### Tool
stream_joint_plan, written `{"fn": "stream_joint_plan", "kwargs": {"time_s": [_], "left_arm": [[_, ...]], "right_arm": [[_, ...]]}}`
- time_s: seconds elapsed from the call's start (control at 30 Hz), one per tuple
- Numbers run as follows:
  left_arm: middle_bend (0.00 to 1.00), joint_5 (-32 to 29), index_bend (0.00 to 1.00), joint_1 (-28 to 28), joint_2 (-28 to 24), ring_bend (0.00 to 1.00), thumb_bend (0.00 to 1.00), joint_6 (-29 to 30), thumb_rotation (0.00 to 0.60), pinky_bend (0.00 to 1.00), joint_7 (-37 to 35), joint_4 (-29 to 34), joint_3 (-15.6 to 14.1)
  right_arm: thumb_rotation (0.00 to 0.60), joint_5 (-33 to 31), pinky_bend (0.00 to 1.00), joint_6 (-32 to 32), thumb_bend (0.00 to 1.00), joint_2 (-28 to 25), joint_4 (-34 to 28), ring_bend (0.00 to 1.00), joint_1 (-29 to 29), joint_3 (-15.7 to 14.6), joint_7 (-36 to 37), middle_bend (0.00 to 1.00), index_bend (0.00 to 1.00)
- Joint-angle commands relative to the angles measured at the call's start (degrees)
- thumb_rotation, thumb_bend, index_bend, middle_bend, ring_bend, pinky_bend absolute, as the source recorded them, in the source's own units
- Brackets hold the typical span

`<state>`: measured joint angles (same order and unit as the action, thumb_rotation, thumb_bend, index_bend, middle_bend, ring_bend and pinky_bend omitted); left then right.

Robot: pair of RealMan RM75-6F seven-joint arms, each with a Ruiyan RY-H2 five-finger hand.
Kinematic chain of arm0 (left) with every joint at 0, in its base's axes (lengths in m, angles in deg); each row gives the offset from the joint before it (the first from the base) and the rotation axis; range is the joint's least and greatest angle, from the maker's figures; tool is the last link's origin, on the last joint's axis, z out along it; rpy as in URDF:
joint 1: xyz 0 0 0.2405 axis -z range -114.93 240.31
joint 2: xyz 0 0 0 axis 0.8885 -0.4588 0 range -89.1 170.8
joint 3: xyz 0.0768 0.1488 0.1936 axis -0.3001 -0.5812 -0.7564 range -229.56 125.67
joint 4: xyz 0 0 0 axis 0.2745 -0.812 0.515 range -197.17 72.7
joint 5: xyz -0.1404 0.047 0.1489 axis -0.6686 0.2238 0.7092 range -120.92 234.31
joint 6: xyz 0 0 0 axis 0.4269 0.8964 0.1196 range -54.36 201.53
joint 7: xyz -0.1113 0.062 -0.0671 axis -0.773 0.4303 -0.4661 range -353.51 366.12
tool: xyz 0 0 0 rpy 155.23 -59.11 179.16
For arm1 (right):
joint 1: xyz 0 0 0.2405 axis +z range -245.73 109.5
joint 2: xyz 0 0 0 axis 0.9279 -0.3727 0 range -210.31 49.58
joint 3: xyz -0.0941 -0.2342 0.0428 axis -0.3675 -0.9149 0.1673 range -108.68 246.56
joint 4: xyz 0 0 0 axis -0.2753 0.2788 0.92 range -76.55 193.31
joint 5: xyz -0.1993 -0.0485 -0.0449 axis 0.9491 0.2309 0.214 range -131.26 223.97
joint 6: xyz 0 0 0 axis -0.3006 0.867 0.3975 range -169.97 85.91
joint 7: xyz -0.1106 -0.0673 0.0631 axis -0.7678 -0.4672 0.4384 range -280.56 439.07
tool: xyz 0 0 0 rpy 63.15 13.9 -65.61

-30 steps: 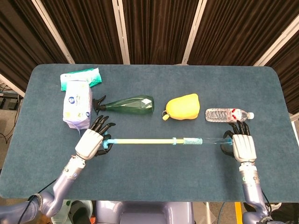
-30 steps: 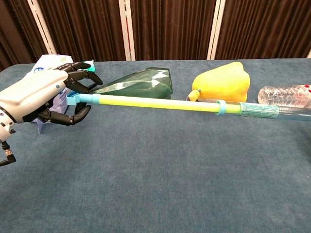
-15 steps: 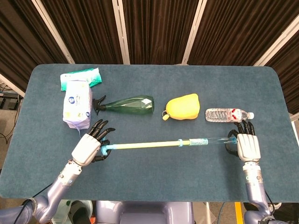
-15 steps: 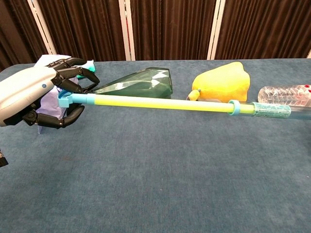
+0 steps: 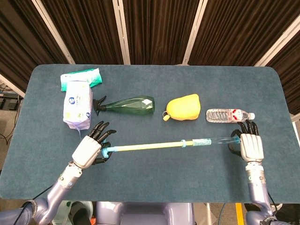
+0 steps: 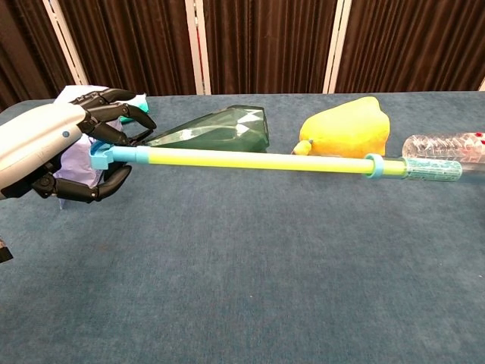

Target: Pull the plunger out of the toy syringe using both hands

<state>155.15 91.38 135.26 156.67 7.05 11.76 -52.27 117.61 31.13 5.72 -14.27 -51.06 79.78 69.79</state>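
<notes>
The blue worktop [image 5: 150, 178] carries the whole scene. Beyond the left hand [image 5: 88, 151] lie a white wipes pack [image 5: 78, 105] and a smaller green tissue pack [image 5: 80, 78]; further toward the right hand [image 5: 250, 146] lie a dark green spray bottle [image 5: 129, 105], a yellow pepper-shaped toy [image 5: 183, 108] and a clear water bottle [image 5: 229, 115], the last just beyond the right hand's fingertips.

The toy syringe spans the gap between the two hands. The left hand grips the blue end cap of the yellow plunger [image 5: 145, 146], fingers curled round it. The right hand holds the far end of the clear barrel [image 5: 220, 139], fingers closed on it.

Compared with a second ago, both hands have moved apart: the left has drawn back and outward, the right has shifted outward, and the blue collar [image 6: 373, 165] with the teal sleeve has moved right together with the barrel. More yellow rod is now exposed.

Judgement: extraction is well advanced but incomplete; the piston head remains inside the barrel. Further separation along the same line appears needed, with some risk of the slim barrel slipping from the right hand.
</notes>
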Motion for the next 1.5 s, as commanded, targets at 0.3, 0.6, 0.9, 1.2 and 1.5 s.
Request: {"fn": "stream_joint_plan", "kwargs": {"time_s": [0.3,0.6,0.9,1.2,1.5], "left_arm": [[0.20,0.57,0.64,-0.32,-0.22,0.01,0.45,0.12,0.600,0.00,0.76,0.81,-0.14],[0.20,0.66,0.40,-0.25,0.02,0.01,0.27,-0.09,0.600,0.00,0.71,0.69,0.16],[0.19,-0.73,0.19,-0.52,0.43,0.01,0.18,-0.86,0.600,0.00,0.08,0.67,0.76],[0.18,-1.32,0.17,-0.97,-0.28,0.01,0.15,-0.83,0.600,0.00,-0.26,0.87,1.02],[0.12,-2.39,0.15,-2.25,-3.72,0.01,0.14,-0.73,0.600,0.00,-0.72,3.48,0.64]], "right_arm": [[0.600,0.05,0.00,-0.01,0.45,-0.04,0.45,0.00,-0.03,0.08,0.45,0.19,0.84],[0.600,0.42,0.00,0.17,0.44,-0.03,-0.07,0.00,-0.31,-0.52,-0.08,0.16,0.76],[0.600,-1.58,0.00,-3.22,0.41,-1.04,-2.54,0.00,-0.93,-2.87,-4.12,0.04,0.48],[0.600,-0.23,0.00,-4.49,0.25,-3.29,-6.87,0.00,-1.01,-4.70,-5.20,0.00,0.12],[0.600,2.37,0.00,-2.01,0.12,-6.20,-10.22,0.00,-1.60,-4.57,-3.19,0.00,0.03]]}}
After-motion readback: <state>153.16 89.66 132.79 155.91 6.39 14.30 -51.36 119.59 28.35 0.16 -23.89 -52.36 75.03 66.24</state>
